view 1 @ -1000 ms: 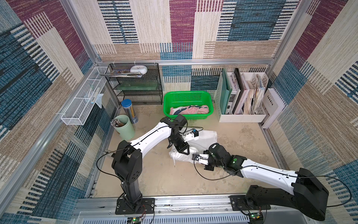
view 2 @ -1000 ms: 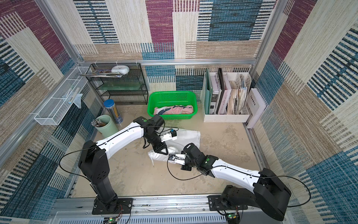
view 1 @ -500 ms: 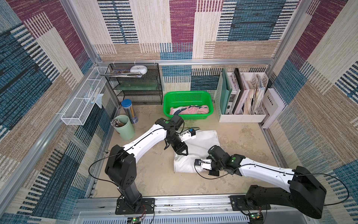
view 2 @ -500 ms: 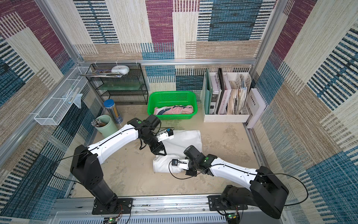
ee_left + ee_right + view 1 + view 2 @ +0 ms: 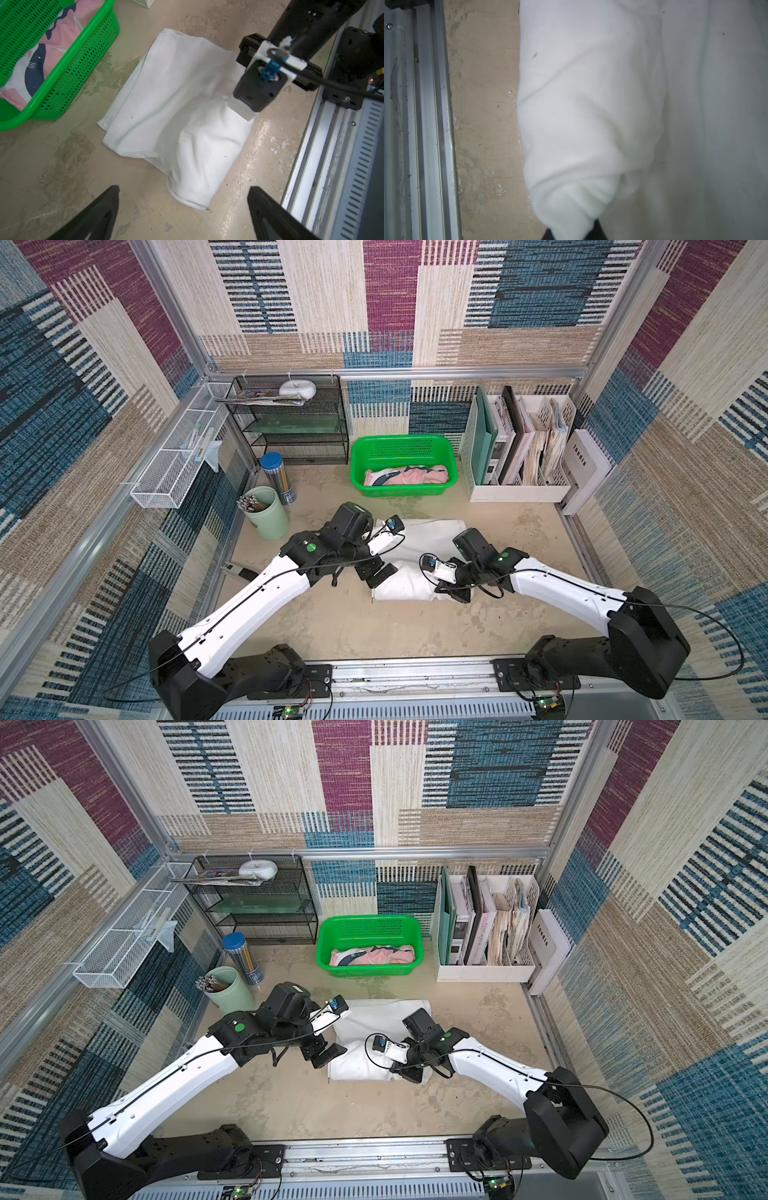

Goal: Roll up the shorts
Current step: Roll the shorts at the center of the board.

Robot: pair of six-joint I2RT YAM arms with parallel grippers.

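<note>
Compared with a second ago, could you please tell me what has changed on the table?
The left gripper opened and let go of the white shorts, backing off their left edge toward the robot. The right gripper shifted right along the near fold, still shut on them. The pink shorts in the green basket stayed put.

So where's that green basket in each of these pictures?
Both top views: green basket at the back, centre, beyond the white shorts.
Left wrist: basket cut off at a corner, beyond the shorts.
Right wrist: not in it.
Shared landmark: the white shorts, in all four.
</note>
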